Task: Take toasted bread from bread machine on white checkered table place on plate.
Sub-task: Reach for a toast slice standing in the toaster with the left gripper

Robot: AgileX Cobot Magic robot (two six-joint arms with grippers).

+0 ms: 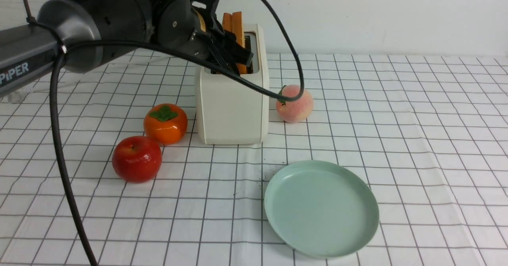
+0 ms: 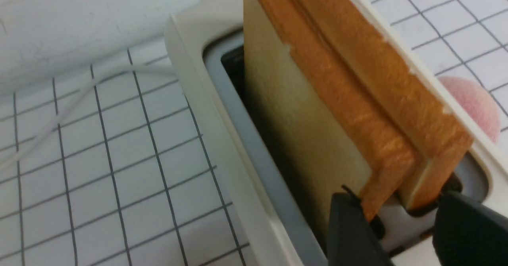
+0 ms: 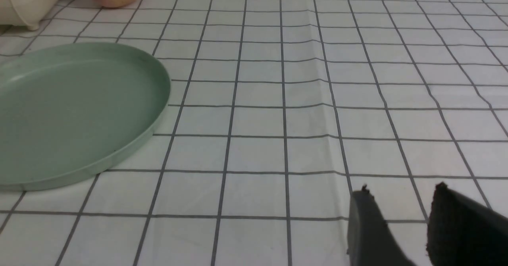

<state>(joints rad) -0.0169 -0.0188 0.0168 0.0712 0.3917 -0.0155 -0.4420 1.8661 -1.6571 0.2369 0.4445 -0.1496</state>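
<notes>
The cream-white bread machine (image 1: 232,107) stands on the white checkered table (image 1: 416,119) at the back centre. Two slices of toasted bread (image 1: 234,24) stand upright in its slots, tops sticking out. My left gripper (image 1: 234,55) reaches over its top. In the left wrist view my left gripper (image 2: 399,196) is open, and its fingers straddle the near corners of both slices (image 2: 381,99) just above the bread machine's (image 2: 190,71) grey panel. The mint-green plate (image 1: 321,206) lies empty at front centre-right. My right gripper (image 3: 401,188) is open and empty, low over the cloth beside the plate (image 3: 75,107).
An orange persimmon (image 1: 165,123) and a red apple (image 1: 137,159) sit left of the bread machine. A pink peach (image 1: 294,103) sits at its right. The left arm's black cable hangs across the bread machine's front. A white cord (image 2: 79,95) trails behind it.
</notes>
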